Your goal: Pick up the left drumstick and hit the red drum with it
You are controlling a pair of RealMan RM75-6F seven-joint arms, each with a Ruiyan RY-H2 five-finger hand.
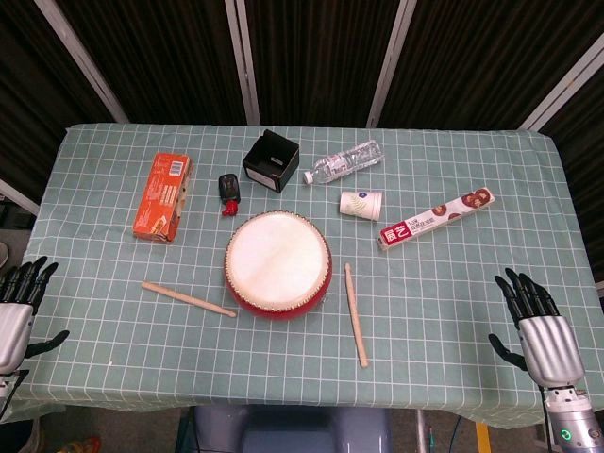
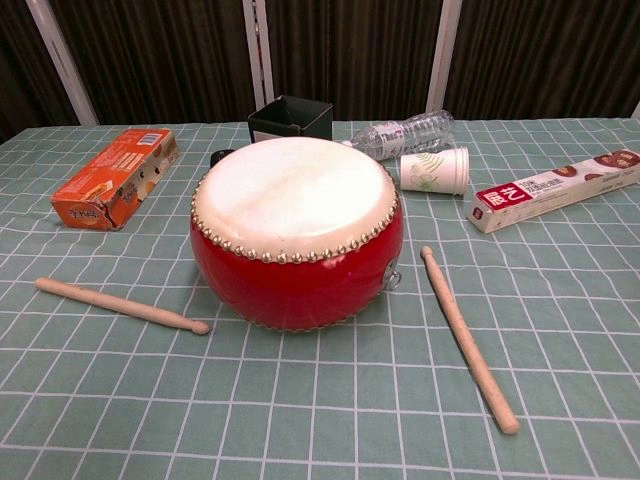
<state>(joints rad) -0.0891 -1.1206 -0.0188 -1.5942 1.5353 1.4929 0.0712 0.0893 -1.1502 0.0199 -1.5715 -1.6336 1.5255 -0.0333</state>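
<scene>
A red drum with a white skin stands mid-table. The left drumstick, pale wood, lies flat to the drum's left, tip pointing toward the drum. A second drumstick lies to the drum's right. My left hand hovers at the table's near left edge, fingers spread, holding nothing, well left of the left drumstick. My right hand is at the near right edge, fingers apart and empty. Neither hand shows in the chest view.
Behind the drum are an orange box, a black open box, a small black and red object, a lying water bottle, a tipped paper cup and a long white and red package.
</scene>
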